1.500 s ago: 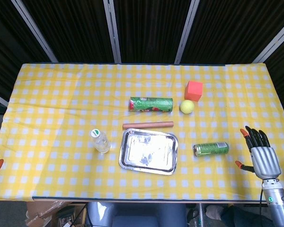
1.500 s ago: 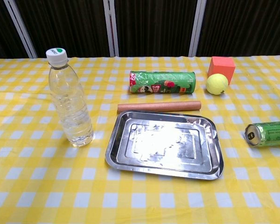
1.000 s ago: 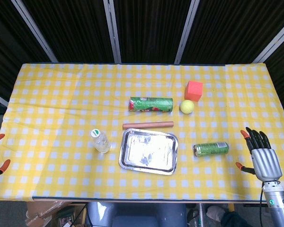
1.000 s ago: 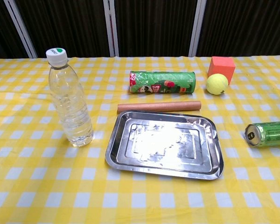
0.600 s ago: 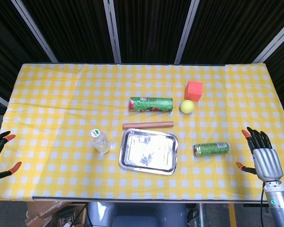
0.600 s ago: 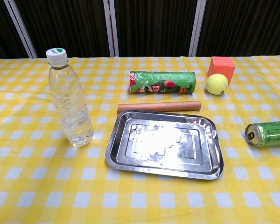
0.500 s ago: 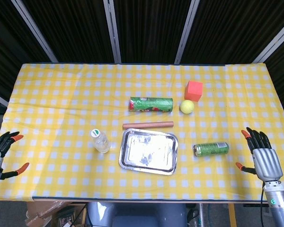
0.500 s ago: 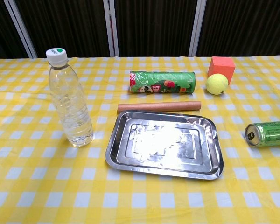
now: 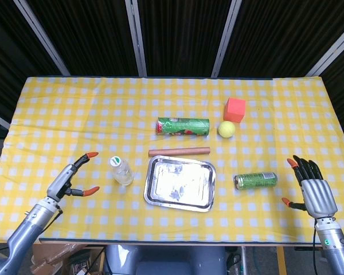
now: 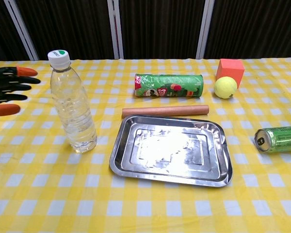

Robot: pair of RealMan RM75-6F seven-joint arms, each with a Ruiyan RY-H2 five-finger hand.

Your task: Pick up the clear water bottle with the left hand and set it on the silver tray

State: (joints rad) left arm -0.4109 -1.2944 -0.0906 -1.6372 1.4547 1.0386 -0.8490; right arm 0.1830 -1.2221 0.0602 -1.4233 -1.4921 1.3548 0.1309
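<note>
On the tabletop (image 9: 57,114) the silver tray (image 9: 180,183) sits mid-frame, the clear water bottle (image 10: 72,104) upright just left of it, and my left hand (image 9: 69,177), open and empty at lower left, could tip that tall bottle if I close off-centre.

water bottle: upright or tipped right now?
Upright. The clear water bottle stands on its base on the tablecloth, white cap on top, beside the silver tray; nothing holds it.
</note>
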